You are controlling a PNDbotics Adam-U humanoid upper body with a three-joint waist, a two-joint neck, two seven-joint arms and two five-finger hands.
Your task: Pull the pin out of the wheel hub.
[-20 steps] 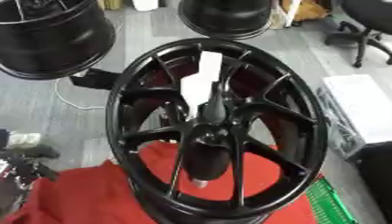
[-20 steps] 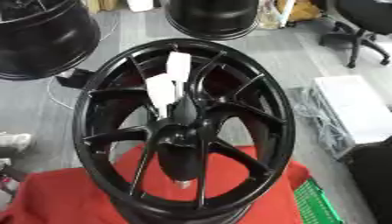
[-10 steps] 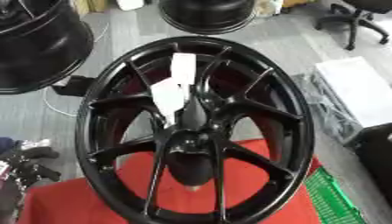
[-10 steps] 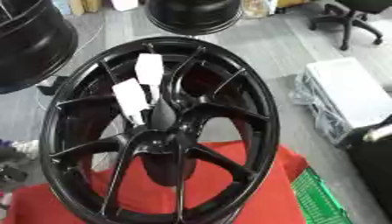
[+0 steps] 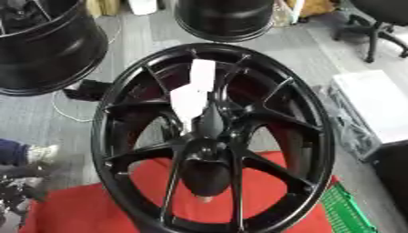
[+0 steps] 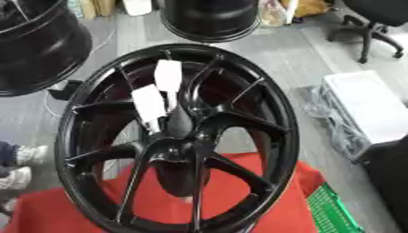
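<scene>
1. at the far left, a second black wheel (image 5: 44, 50) stood on the grey floor, with a shoe (image 5: 41, 154) below it at the left edge.
2. a third black wheel (image 5: 227, 18) stood behind, top centre.
3. the black wheel hub (image 5: 211, 141) filled the middle, propped tilted on a red cloth (image 5: 88, 211), its face turned up toward the camera and its long axis running from near to far.
4. it was glossy black with thin paired spokes; two white tags (image 5: 194, 91) hung over the upper spokes, partly covering them.
5. a small pale tip (image 5: 205, 199), possibly the pin, showed below the dark centre; its direction could not be told.
6. to the right lay a white box (image 5: 374, 109), a green crate (image 5: 347, 211) and an office chair (image 5: 382, 22).
7. the left hand showed at the lower left edge; the right hand did not appear, so its state could not be told.
</scene>
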